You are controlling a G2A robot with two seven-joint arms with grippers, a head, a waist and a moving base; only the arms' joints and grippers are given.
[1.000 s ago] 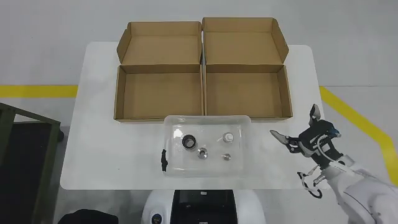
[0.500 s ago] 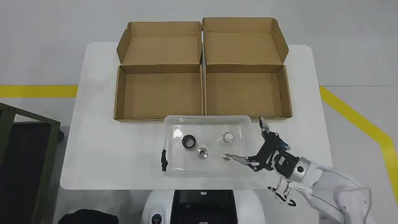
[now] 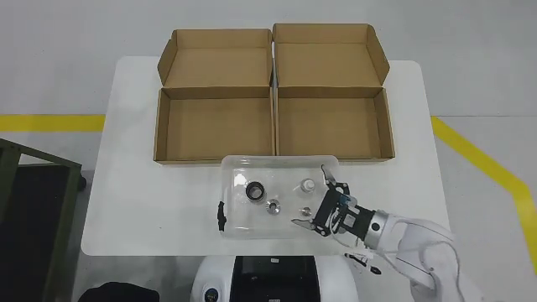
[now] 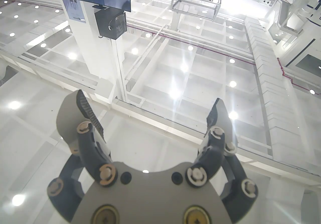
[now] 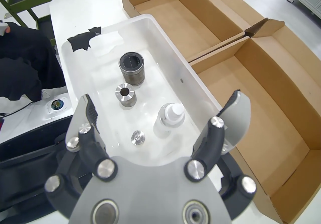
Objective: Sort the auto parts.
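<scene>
A clear plastic bin (image 3: 281,160) at the table's near edge holds a dark cylindrical bearing (image 3: 255,190) (image 5: 132,64), a metal cylinder (image 3: 273,207) (image 5: 125,94), a small white-capped bottle (image 3: 309,185) (image 5: 171,114) and a small metal disc (image 3: 305,212) (image 5: 137,137). My right gripper (image 3: 310,195) (image 5: 161,97) hovers open over the bin's right end, its fingers straddling the bottle and the disc from above without touching them. My left gripper (image 4: 149,97) is open with nothing between its fingers, and points up at the ceiling.
Two open cardboard boxes stand side by side behind the bin, the left box (image 3: 216,126) and the right box (image 3: 333,126), both bare inside. A scrap of black tape (image 3: 221,216) sticks to the bin's left end. A green cart (image 3: 33,218) stands left of the white table (image 3: 143,201).
My right arm has swung left from the table's right edge to above the bin's right end, staying open. The parts in the bin have not moved.
</scene>
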